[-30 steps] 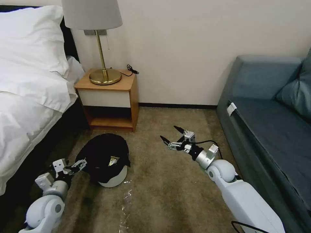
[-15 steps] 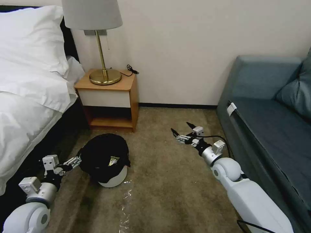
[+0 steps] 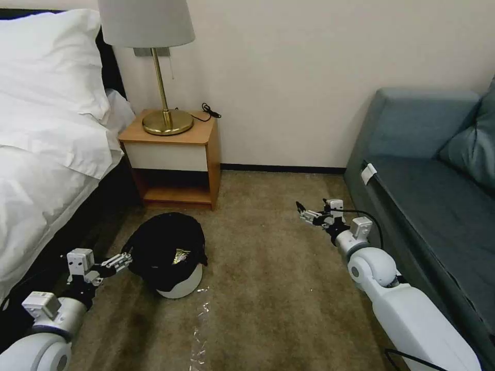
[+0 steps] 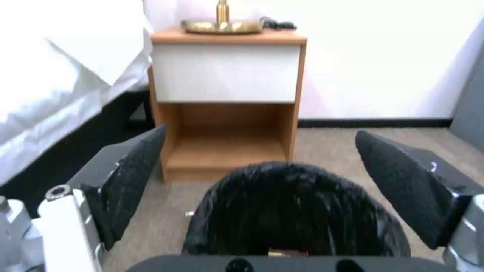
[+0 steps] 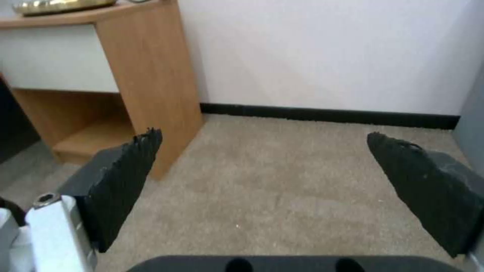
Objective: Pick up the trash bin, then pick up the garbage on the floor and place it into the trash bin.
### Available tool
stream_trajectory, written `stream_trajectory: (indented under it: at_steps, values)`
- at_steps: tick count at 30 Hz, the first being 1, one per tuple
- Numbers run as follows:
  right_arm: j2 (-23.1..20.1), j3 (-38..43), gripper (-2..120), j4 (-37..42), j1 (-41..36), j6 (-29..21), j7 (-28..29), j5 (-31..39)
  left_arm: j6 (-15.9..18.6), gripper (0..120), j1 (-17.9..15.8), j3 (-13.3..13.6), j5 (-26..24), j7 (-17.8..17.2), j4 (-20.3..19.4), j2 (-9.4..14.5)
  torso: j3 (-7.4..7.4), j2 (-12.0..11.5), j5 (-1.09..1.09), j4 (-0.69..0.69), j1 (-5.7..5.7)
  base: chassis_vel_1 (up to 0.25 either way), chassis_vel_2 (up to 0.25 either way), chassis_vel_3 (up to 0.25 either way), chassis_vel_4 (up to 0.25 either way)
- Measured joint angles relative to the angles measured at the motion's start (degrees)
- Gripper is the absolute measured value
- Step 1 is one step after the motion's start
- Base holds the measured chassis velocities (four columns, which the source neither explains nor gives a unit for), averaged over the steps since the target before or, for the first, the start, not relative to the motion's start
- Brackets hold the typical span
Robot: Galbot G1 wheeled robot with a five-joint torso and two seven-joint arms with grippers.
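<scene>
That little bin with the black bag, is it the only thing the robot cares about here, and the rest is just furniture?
Part of the job:
- trash bin, with a shiny wrapper inside
- left gripper, open beside the bin
- right gripper, open above bare carpet

Just lying about:
- nightstand
- lamp
- bed
- sofa

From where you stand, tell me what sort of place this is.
Most likely a hotel room or bedroom: a bed with white linen, a wooden nightstand bearing a brass lamp, and a blue sofa on carpet.

White arms [image 3: 412, 319], black-padded (ridged) pincer fingers [image 4: 131, 177].
</scene>
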Motion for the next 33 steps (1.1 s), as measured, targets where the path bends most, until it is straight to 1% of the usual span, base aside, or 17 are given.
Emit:
stream_trajectory:
  at_steps: [3,5,6,7,8,9,10,14,33]
  values:
    - [0.00,0.47,100,0.15,-0.28,0.00,0.20,0.26,-0.47,100,0.03,-0.09,-0.12,-0.01,-0.18,0.32,0.00,0.00,0.00,0.00,0.00,0.000,0.000,0.000,0.000]
    - [0.21,1.08,100,0.17,-0.61,0.54,0.25,0.62,-1.49,100,-0.13,-0.26,-0.86,-0.02,-0.21,0.92,0.00,0.00,0.00,-0.01,0.00,0.000,0.000,0.000,0.000]
    - [0.54,1.57,100,0.12,-0.73,1.10,0.34,0.87,-1.51,100,-0.17,-0.69,-1.56,0.06,-0.32,1.68,0.00,0.00,0.00,0.01,0.00,0.000,0.000,0.000,0.000]
    - [0.54,1.57,100,0.12,-0.73,1.10,0.34,0.87,-1.51,100,-0.17,-0.69,-1.56,0.06,-0.32,1.68,0.00,0.00,0.00,0.01,0.00,0.000,0.000,0.000,0.000]
    - [0.69,1.80,100,-0.07,-0.72,1.54,0.16,0.92,-0.55,100,-0.23,-0.96,-1.30,-0.68,-0.41,2.03,0.00,0.00,0.00,0.00,0.00,0.000,0.000,0.000,0.000]
    - [0.69,1.80,100,-0.07,-0.72,1.54,0.16,0.92,-0.55,100,-0.23,-0.96,-1.30,-0.68,-0.41,2.03,0.00,0.00,0.00,0.00,0.00,0.000,0.000,0.000,0.000]
    - [0.88,1.90,100,-0.37,-0.70,2.16,-0.01,0.88,1.01,100,-0.20,-1.18,-0.91,-1.51,-0.55,2.24,0.00,0.00,0.00,0.00,0.00,0.000,0.000,0.000,0.000]
    - [0.94,1.92,100,-0.50,-0.64,2.45,-0.21,0.77,1.51,100,-0.21,-1.22,-0.81,-1.79,-0.59,2.29,0.00,0.00,0.00,0.00,0.00,0.000,0.000,0.000,0.000]
    - [0.96,1.87,100,-0.58,-0.57,2.54,-0.42,0.63,1.61,100,-0.28,-1.20,-0.81,-1.91,-0.57,2.26,0.00,0.00,0.00,0.00,0.00,0.000,0.000,0.000,0.000]
